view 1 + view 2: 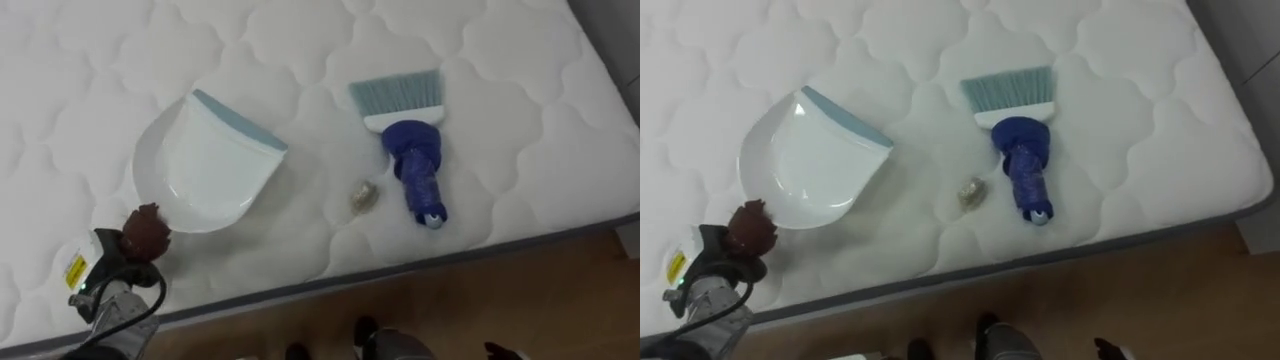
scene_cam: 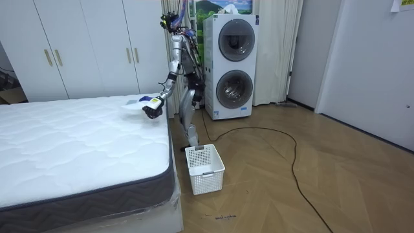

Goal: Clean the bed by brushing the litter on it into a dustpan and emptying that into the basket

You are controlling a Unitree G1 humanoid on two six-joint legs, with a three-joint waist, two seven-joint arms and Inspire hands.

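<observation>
The bed [image 1: 100,60] carries one dustpan, one brush and one scrap of litter, all on its white quilted mattress close to the near edge, which runs slantwise across the bottom of the eye views with wooden floor [image 1: 480,300] below it. The white dustpan [image 1: 205,165] lies to the left, its blue-lipped mouth turned toward the brush. The left hand [image 1: 146,232] sits at the dustpan's rounded near rim, fingers curled tight on it, just inside the mattress edge. The blue-handled brush [image 1: 410,140] lies well to the right, bristles pointing away from the robot, its handle end near the edge. The small crumpled scrap [image 1: 363,195] rests between the two, touching neither. Beyond these, the mattress lies open. In the room view the robot stands at the bed's corner; one white basket [image 2: 205,168] stands on the floor beside the bed.
</observation>
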